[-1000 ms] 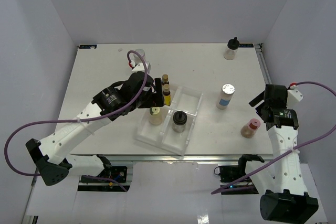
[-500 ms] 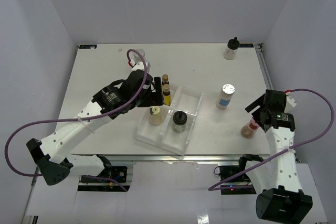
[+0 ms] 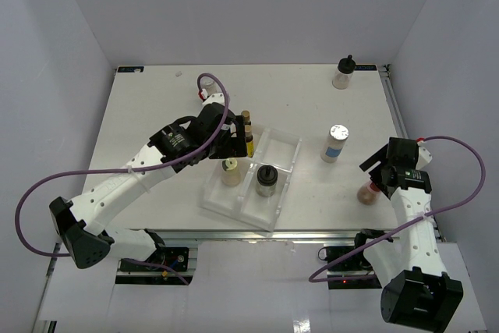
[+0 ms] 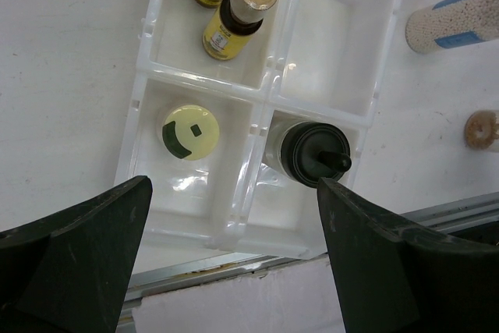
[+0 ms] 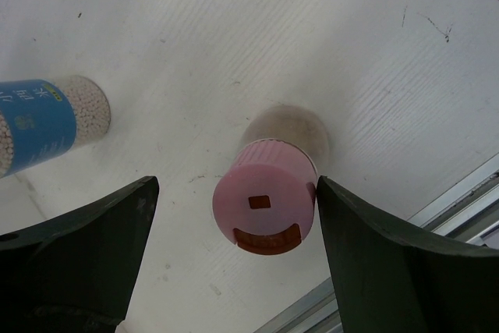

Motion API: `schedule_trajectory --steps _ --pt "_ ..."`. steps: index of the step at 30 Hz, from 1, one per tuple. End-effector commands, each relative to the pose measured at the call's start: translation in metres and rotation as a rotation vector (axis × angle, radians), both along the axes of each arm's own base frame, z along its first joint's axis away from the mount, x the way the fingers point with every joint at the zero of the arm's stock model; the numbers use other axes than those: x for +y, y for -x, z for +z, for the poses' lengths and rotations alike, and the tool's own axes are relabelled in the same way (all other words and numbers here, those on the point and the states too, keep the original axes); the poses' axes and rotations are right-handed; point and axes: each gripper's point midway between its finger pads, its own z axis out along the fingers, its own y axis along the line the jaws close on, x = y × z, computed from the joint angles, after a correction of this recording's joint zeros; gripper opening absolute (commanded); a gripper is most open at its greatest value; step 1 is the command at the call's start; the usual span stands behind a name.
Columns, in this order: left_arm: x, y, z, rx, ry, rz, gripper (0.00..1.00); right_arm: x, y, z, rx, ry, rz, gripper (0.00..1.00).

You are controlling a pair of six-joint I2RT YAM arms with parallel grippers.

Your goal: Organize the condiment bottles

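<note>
Bottle [image 5: 265, 207], pink-capped | upright between spread right gripper [image 5: 236, 216] jaws

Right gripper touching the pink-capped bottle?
Cannot tell. Right wrist view: pink-capped bottle inside open right gripper; gap at one finger, other's edge meets the cap outline.

Bright, even overhead light leaves only soft, faint shadows on the white table [image 3: 296, 91], while the dark fingers [image 5: 78, 255] near both wrist cameras blur.
</note>
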Motion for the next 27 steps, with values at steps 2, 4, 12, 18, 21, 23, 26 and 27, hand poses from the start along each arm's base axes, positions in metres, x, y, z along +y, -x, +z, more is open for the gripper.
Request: schedule_trajectory --steps 2,4,12,18,21,23,26,27 --pt "0.0 -0.005 0.018 -0.043 0.045 0.027 0.98 -0.008 -0.005 -0.006 -0.025 0.036 -0.009 0.83" --pt "0.002 -0.005 0.016 -0.045 0.045 0.03 0.98 -0.011 -0.005 -0.006 -0.026 0.054 -0.018 0.8" --pt "0.006 -0.003 0.012 -0.046 0.038 0.038 0.98 -0.02 -0.007 -0.009 -0.032 0.1 -0.037 0.59" --pt "0.011 0.0 0.014 -0.064 0.043 0.042 0.98 -0.024 -0.009 -0.001 -0.052 0.13 -0.031 0.33" --pt "0.013 0.001 0.018 -0.073 0.053 0.043 0.98 -0.019 -0.017 0.003 -0.089 0.128 0.026 0.09" --pt "0.013 0.002 0.023 -0.089 0.073 0.038 0.98 -0.016 -0.021 0.005 -0.106 0.132 0.079 0.08" --pt "0.015 0.002 0.031 -0.12 0.097 0.034 0.98 -0.018 -0.033 0.025 -0.157 0.176 0.126 0.08" --pt "0.017 0.002 0.037 -0.136 0.109 0.039 0.98 -0.019 -0.036 0.034 -0.174 0.193 0.137 0.08"
